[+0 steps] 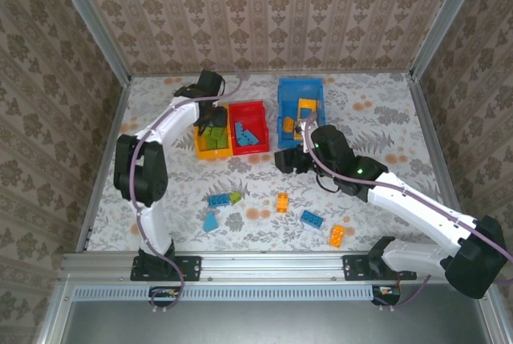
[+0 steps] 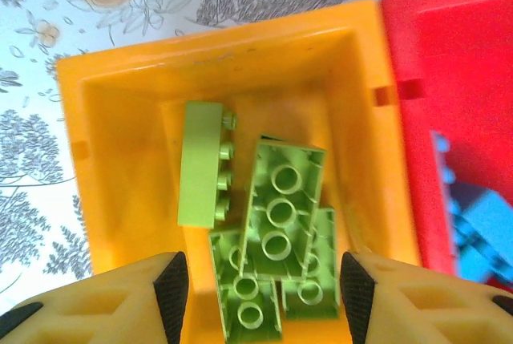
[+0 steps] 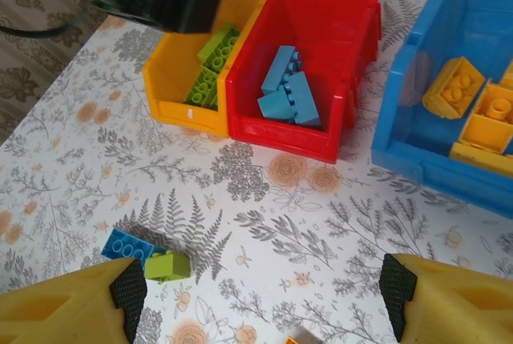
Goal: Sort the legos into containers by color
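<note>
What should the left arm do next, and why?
Probably lift the left gripper away from the yellow bin and head for the loose green brick. Its jaws are open and hold nothing, the green bricks lie in the bin, and that one is on the table beside a blue brick.

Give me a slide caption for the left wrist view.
Open left gripper above the yellow-orange bin containing light green bricks, red bin alongside.

- Three bins: yellow-orange bin (image 1: 210,154), red bin (image 1: 249,149), blue bin (image 1: 283,110).
- Four green bricks (image 2: 280,208) lie in the bin left of the red bin.
- Six loose bricks sit on the counter (image 1: 377,119), nearer than the red bin: three blue bricks (image 1: 218,199), two orange bricks (image 1: 282,202), one green brick (image 1: 236,197).
</note>
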Robot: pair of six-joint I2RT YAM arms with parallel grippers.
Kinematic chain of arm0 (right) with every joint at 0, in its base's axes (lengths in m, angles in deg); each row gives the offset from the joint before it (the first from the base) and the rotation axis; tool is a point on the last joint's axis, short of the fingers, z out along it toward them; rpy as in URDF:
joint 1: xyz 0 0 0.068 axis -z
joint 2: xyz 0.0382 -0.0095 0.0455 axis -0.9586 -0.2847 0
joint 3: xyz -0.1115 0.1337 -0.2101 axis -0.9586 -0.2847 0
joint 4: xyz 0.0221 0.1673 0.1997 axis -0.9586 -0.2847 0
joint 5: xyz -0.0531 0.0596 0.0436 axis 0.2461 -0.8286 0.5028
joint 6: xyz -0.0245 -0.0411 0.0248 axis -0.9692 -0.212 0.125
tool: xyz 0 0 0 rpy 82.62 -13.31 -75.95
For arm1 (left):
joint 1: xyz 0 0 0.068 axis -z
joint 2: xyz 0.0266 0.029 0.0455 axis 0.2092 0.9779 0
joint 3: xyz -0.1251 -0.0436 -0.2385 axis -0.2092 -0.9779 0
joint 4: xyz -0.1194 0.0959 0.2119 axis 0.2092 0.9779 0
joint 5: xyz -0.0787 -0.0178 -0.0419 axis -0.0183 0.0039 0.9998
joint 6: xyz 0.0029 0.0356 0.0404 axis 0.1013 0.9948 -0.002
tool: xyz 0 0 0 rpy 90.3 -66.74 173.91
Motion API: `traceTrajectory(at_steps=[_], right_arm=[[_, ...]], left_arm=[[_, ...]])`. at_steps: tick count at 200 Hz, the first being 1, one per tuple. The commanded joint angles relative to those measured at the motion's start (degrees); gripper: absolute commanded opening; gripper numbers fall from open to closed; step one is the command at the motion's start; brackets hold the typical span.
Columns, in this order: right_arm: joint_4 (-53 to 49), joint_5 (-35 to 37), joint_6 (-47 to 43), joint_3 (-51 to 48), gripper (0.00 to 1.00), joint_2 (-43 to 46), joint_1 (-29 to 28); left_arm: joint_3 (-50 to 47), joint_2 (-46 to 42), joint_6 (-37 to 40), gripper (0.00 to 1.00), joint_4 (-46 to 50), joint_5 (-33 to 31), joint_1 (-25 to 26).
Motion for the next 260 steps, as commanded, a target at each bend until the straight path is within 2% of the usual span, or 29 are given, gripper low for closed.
traceTrajectory(at_steps=[1, 14, 49, 87, 107, 136, 163, 190, 228, 260], right_arm=[[-6.65, 3.69, 0.86, -1.38, 0.79, 3.35, 0.59], [-10.32, 5.28, 2.03, -2.12, 0.77, 4.84, 0.61], [-25.29, 8.33, 9.06, -2.02, 0.74, 7.67, 0.60], [-51.32, 12.77, 28.93, 1.60, 0.73, 5.18, 0.83], [-56.70, 10.06, 36.70, 0.31, 0.72, 3.99, 0.77], [-54.17, 6.10, 42.07, -4.23, 0.73, 3.71, 1.79], [-50.75, 1.13, 44.13, -8.54, 0.73, 1.76, 2.33], [-48.39, -2.01, 44.95, -12.21, 0.73, 2.32, 4.07], [-40.22, -7.68, 45.02, -17.13, 0.69, 0.60, 5.78], [-37.36, -8.91, 46.21, -18.92, 0.67, -1.01, 5.85]], left_arm=[[-4.40, -8.24, -1.98, 0.58, -0.67, 0.12, 2.04], [-9.36, -12.88, -1.40, 0.60, -3.66, 3.12, 3.10], [-23.43, -25.29, -0.14, 0.64, -11.92, 10.89, 13.42], [-35.84, -33.64, 4.02, 0.68, -25.22, 18.15, 27.87], [-37.41, -32.84, 4.46, 0.68, -29.18, 20.90, 32.50], [-36.50, -29.51, 6.62, 0.68, -31.09, 23.75, 36.06], [-35.87, -27.10, 7.27, 0.68, -32.84, 25.78, 37.23], [-36.17, -25.57, 7.63, 0.68, -35.15, 27.45, 38.01], [-36.67, -23.51, 6.84, 0.68, -38.59, 30.70, 39.00], [-37.18, -23.04, 6.41, 0.68, -38.82, 31.50, 39.99]])
